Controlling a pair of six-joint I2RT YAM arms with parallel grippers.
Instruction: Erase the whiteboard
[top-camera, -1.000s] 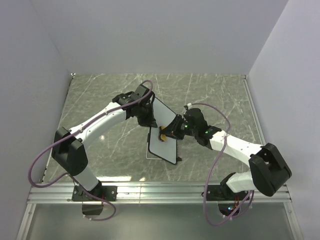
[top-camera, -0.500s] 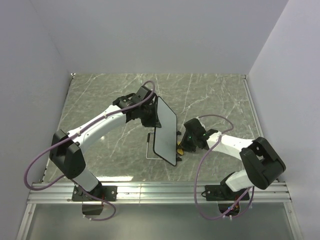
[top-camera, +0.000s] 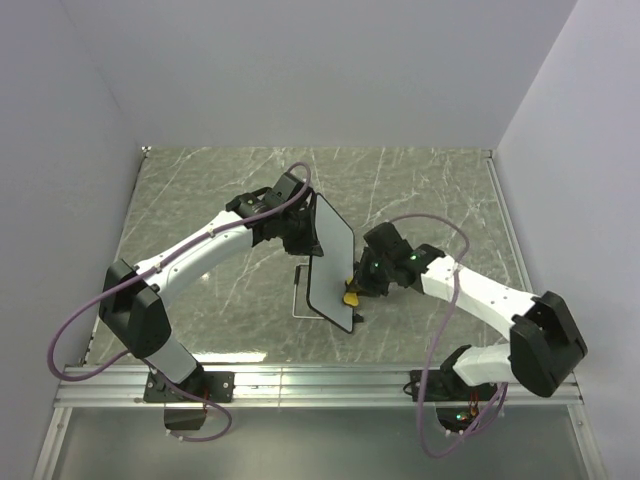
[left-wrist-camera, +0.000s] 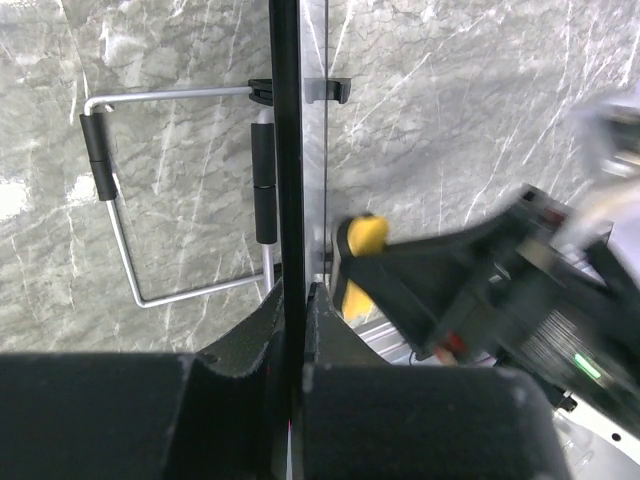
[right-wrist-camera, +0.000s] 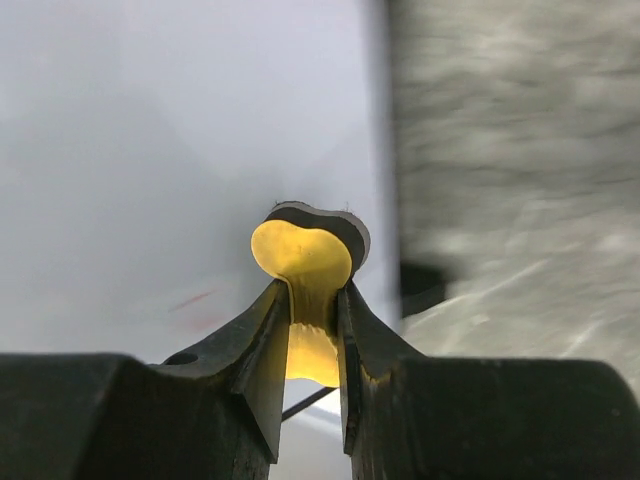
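The whiteboard, white with a thin black frame, stands tilted on its lower edge in the middle of the table. My left gripper is shut on its upper left edge; the left wrist view shows the black frame edge-on between the jaws. My right gripper is shut on the yellow bone-shaped eraser, whose tip is against the board's lower right part. In the right wrist view the eraser presses on the white surface, with a faint red mark to its left.
A bent wire stand with black sleeves lies on the marble table behind the board. White walls close the table on the left, back and right. A metal rail runs along the near edge.
My right gripper has swept with the eraser from the board's face down past its right edge, then back left onto the lower right part. The left gripper tilted the board more upright.
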